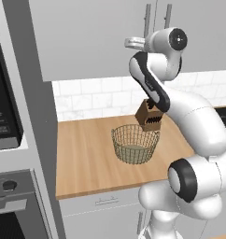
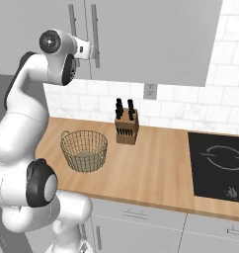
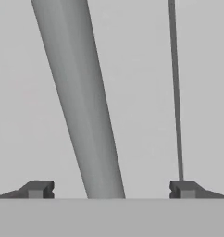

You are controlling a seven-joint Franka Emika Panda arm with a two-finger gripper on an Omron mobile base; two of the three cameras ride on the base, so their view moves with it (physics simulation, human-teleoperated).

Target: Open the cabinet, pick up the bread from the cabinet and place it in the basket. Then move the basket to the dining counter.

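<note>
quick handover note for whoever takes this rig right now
Gripper: open, raised at the silver bar handle of the light-grey wall cabinet; the bar stands between the fingertips, not yet clamped.
Cabinet doors are shut; no bread visible.
Round tan-gold wire basket sits empty on the wood worktop, beside the brown knife block.
Done: reach to the handle.
Left: open the cabinet, put the bread in the basket, move the basket to the dining counter.
</note>
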